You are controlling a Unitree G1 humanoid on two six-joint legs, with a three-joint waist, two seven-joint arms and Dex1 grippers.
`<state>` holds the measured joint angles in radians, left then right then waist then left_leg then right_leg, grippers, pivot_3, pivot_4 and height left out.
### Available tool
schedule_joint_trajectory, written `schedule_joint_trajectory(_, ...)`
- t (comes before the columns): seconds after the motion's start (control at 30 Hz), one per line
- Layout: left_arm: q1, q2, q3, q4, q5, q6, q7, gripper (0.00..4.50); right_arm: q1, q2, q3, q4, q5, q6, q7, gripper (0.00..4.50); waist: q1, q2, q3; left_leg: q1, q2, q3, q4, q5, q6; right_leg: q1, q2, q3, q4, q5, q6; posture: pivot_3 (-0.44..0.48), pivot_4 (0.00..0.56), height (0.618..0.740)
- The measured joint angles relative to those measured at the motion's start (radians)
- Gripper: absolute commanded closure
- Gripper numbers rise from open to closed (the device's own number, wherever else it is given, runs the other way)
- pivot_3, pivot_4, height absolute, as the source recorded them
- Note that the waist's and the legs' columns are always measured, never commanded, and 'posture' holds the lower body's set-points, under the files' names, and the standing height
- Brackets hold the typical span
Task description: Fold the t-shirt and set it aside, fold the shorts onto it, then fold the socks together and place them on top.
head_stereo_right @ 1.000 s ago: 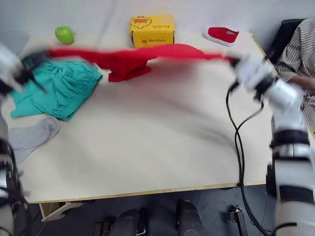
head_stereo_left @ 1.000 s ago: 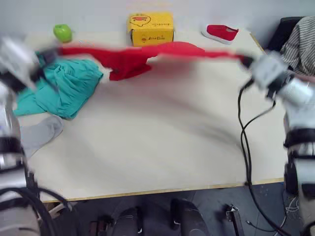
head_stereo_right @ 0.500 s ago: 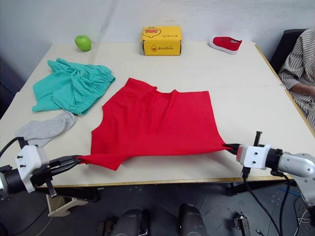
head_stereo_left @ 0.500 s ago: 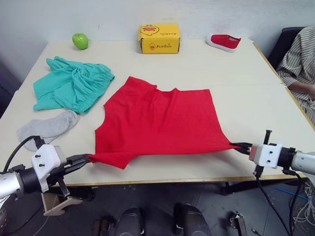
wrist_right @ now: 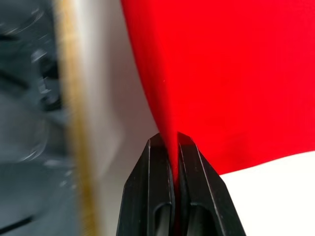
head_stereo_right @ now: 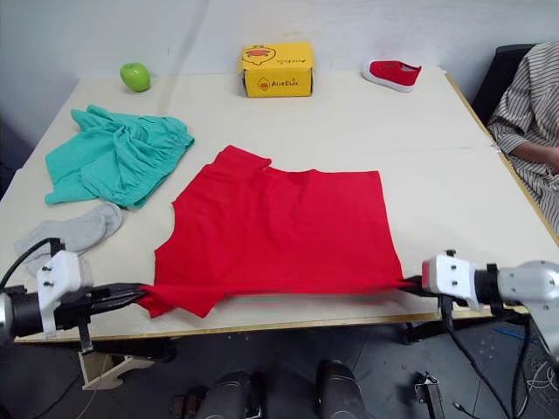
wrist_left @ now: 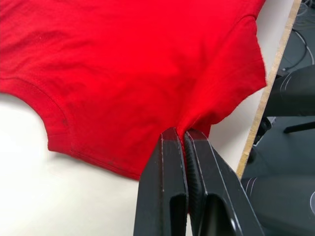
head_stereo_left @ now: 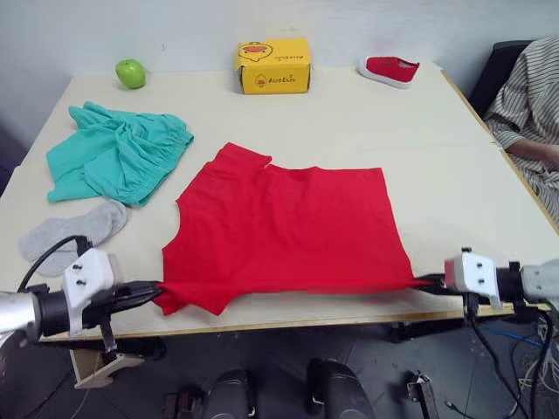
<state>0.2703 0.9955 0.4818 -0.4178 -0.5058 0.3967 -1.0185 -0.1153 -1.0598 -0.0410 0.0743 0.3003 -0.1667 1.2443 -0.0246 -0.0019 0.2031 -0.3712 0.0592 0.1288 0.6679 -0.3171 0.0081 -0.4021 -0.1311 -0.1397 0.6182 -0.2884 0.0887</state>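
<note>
Currently shirt [head_stereo_left: 284,227] lies flat at table [head_stereo_left: 454,175] centre, near edge at 6 o'clock. L gripper [wrist_left: 184,140] clamped on corner nr sleeve; R gripper [wrist_right: 170,142] clamped on hem corner. Step: first fold. Advise: keep tension even, lift both corners together, carry toward 12 o'clock, align edges before letting go. Shorts [head_stereo_left: 118,157], socks [head_stereo_left: 65,236] at 9–10 o'clock, untouched.

Your left gripper [wrist_left: 183,133] sits low at the near left edge of the tabletop [head_stereo_left: 454,175], arm reaching inward, fingers [wrist_left: 165,167] pinched closed on the t-shirt [head_stereo_left: 288,227] corner. Your right gripper [wrist_right: 169,139] mirrors it at the near right edge, fingers clamped on the opposite corner.
</note>
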Motion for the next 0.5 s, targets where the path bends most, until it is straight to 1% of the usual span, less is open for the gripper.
schedule_joint_trajectory(0.1,-0.078,0.043,-0.055,0.065,0.000,0.030,-0.042,4.49,-0.043,0.016,0.008,0.007,0.023,0.075,0.032,4.50,0.005,0.000,0.000,-0.003,0.000,0.004,-0.001,0.003,-0.006,-0.008,0.001,0.003,0.005,-0.002,-0.002,0.000,0.150,0.740)
schedule_joint_trajectory(0.23,-0.261,0.078,-0.147,0.187,0.002,0.063,-0.088,4.49,-0.138,0.017,0.038,0.044,0.042,0.210,0.081,4.50,0.003,-0.001,0.000,-0.003,0.001,0.011,0.000,0.003,-0.007,-0.012,0.001,0.006,0.007,-0.002,-0.002,0.000,0.150,0.740)
schedule_joint_trajectory(0.3,-0.356,0.078,-0.196,0.257,0.018,0.061,-0.101,4.49,-0.190,0.019,0.041,0.071,0.044,0.259,0.097,4.50,0.001,-0.001,0.000,-0.003,0.000,0.014,0.000,0.003,-0.006,-0.012,0.001,0.008,0.007,-0.001,-0.001,0.000,0.150,0.740)
schedule_joint_trajectory(0.4,-0.511,0.066,-0.295,0.389,0.056,0.058,-0.119,4.49,-0.268,0.052,0.052,0.122,0.040,0.316,0.106,4.50,-0.002,-0.002,-0.001,-0.002,0.000,0.018,0.000,0.003,-0.006,-0.012,0.002,0.008,0.008,-0.001,-0.001,0.000,0.150,0.740)
schedule_joint_trajectory(0.5,-0.585,0.043,-0.344,0.479,0.092,0.034,-0.132,4.49,-0.294,0.083,0.076,0.155,0.024,0.335,0.107,4.50,-0.003,-0.002,-0.001,-0.002,-0.002,0.020,-0.001,0.003,-0.007,-0.013,0.003,0.009,0.010,-0.001,-0.001,0.000,0.150,0.740)
